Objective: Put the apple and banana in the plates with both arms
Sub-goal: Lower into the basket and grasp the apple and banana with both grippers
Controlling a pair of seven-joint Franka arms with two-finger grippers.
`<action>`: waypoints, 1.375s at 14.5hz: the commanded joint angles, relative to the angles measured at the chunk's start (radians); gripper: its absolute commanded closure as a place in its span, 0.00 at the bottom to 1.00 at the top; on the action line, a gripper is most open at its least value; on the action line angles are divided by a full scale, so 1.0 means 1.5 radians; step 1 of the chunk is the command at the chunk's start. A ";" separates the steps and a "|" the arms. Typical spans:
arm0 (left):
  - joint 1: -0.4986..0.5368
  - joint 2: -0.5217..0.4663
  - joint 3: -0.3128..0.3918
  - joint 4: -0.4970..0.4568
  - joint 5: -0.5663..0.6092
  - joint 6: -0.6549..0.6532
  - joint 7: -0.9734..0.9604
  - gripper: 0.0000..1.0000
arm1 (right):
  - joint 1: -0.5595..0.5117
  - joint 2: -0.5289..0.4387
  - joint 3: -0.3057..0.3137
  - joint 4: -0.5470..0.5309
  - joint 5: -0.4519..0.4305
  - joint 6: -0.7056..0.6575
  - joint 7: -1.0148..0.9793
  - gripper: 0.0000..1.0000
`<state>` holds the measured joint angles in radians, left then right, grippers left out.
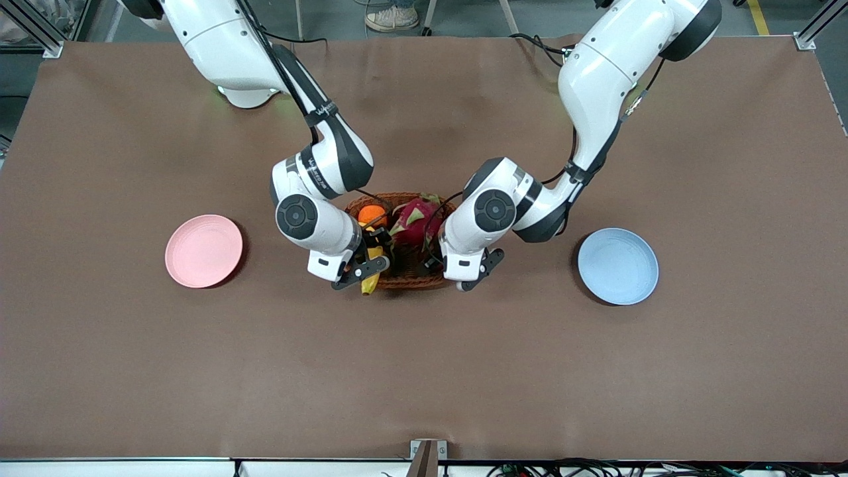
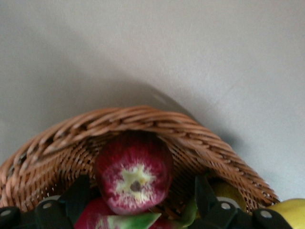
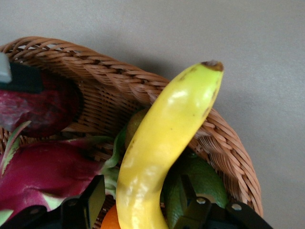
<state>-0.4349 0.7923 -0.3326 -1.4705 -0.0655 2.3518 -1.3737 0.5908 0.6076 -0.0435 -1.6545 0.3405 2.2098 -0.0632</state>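
Down at the wicker basket (image 1: 404,278), both tools are busy among the fruit. The right tool (image 1: 363,267) sits over the basket's near rim with its fingers (image 3: 90,200) spread on either side of the banana (image 3: 162,148); from its wrist camera the fingers flank the fruit, but whether they press on it I cannot tell. The banana's dark tip juts out over the rim, and its lower end is cut off from sight. An orange (image 1: 372,215) and a green fruit (image 3: 200,176) peek out beside it.

The left tool (image 1: 478,267) hangs over the basket's end toward the left arm, fingers (image 2: 78,195) apart around the apple (image 2: 134,172), not visibly touching it. The apple lies inside against the woven wall, mostly hidden by the arm from the front. A dragon fruit (image 1: 416,222) fills the middle.

On the brown desk (image 1: 424,371), the pink plate (image 1: 203,250) lies toward the right arm's end, the blue plate (image 1: 617,265) toward the left arm's, both well apart from the basket.
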 commanded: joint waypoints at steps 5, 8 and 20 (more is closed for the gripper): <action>-0.013 0.019 0.009 0.015 -0.006 0.001 -0.006 0.11 | 0.015 0.013 -0.008 0.008 0.010 0.020 -0.001 0.42; -0.013 0.023 0.011 0.015 -0.003 0.002 -0.006 0.09 | 0.015 0.015 -0.008 0.007 0.008 0.025 -0.004 0.43; -0.008 -0.013 0.010 0.015 -0.003 -0.016 -0.026 0.77 | -0.001 0.007 -0.013 0.004 0.012 -0.021 0.000 0.78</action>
<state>-0.4432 0.8141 -0.3244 -1.4529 -0.0655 2.3520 -1.3823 0.6016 0.6217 -0.0513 -1.6491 0.3432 2.2212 -0.0600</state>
